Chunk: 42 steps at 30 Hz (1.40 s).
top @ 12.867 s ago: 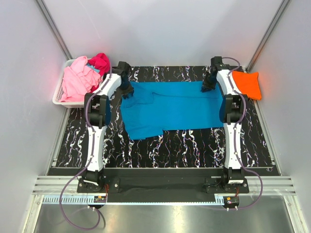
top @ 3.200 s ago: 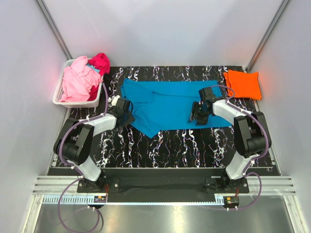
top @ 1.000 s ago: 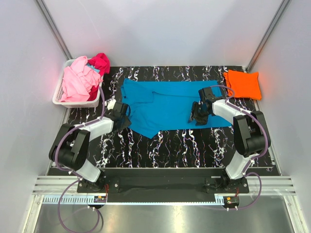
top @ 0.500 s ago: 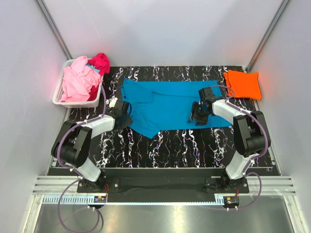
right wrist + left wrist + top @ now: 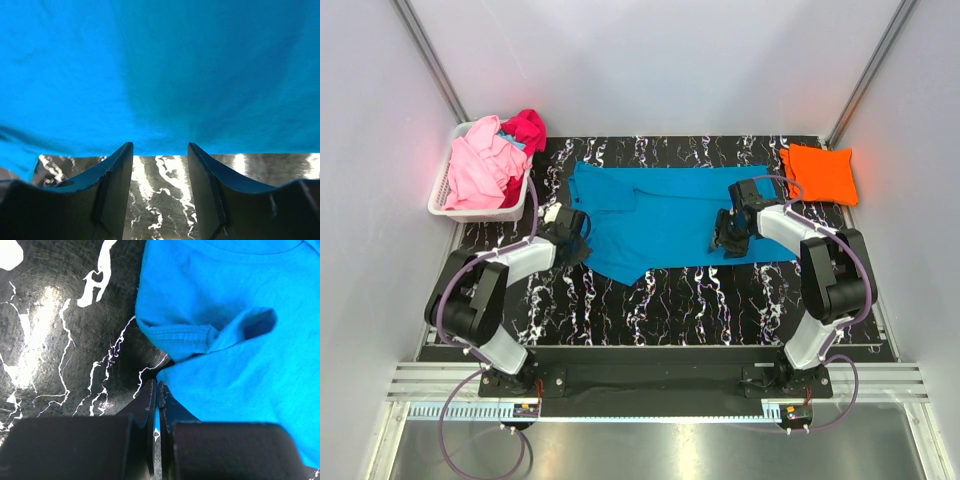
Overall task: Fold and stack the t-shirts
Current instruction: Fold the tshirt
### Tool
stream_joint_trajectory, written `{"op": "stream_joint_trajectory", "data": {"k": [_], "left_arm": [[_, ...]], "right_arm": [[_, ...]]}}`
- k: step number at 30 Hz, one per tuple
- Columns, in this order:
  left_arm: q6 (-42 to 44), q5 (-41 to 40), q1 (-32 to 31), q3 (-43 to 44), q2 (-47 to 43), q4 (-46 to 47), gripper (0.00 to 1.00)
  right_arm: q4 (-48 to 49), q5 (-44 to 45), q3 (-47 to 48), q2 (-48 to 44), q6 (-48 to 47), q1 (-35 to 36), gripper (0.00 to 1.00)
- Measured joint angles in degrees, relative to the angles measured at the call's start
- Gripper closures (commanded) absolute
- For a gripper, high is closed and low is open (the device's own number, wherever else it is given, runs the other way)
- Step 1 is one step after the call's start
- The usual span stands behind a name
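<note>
In the top view the turquoise t-shirt (image 5: 670,215) lies spread across the middle of the bench (image 5: 670,310), just as it did a second ago. The orange t-shirt (image 5: 820,172) sits folded at the far right corner. The pink t-shirt (image 5: 480,165) and magenta t-shirt (image 5: 527,127) are heaped in the basket (image 5: 438,198) at the far left. The left arm (image 5: 515,262) has edged rightward since then, bringing the left jaws to the turquoise t-shirt's left edge. The right arm (image 5: 775,222) has not moved.

In the left wrist view the left jaws, spread a second ago, are now pressed together. The fingers (image 5: 142,440) meet at the cloth's edge below the sleeve, pinching a sliver of blue.

In the right wrist view the right jaws remain spread, fingers (image 5: 112,190) straddling the near hem above the marbled bench.
</note>
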Motion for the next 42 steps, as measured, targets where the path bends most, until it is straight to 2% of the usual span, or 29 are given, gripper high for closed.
{"op": "stream_joint_trajectory", "data": {"k": [5,10,16,19,31,35,40,42], "left_arm": [[0.2,0.4,-0.5,-2.4,-3.1,-1.8,1.0],[0.2,0.8,-1.5,-7.8,-12.4,-5.6,1.0],[-0.2,1.6,-2.6,-13.3,-27.4,-8.7,1.0],[-0.9,2.3,-3.2,-15.3,-31.7,-10.0,1.0],[-4.2,2.5,-5.0,-20.5,-38.9,-14.7,1.0],[-4.4,2.4,-5.0,-20.6,-38.8,-15.1,1.0],[-4.4,2.2,-5.2,-20.6,-36.7,-15.1,1.0],[-4.4,2.0,-5.3,-20.5,-36.1,-15.1,1.0]], "right_arm": [[-0.4,6.6,-0.1,-1.8,0.7,0.1,0.46],[-1.8,15.7,-1.1,-7.4,2.6,-0.6,0.45],[-2.3,19.0,-3.9,-10.2,4.4,-8.2,0.45],[-3.2,18.9,-5.4,-10.1,4.4,-11.8,0.45],[-2.4,14.9,-8.7,-7.9,4.6,-20.6,0.46],[-2.0,14.9,-10.3,-7.5,5.4,-23.8,0.46],[-1.5,14.4,-10.6,-7.0,6.1,-24.5,0.46],[-1.2,14.0,-10.6,-6.9,6.1,-24.6,0.52]]}}
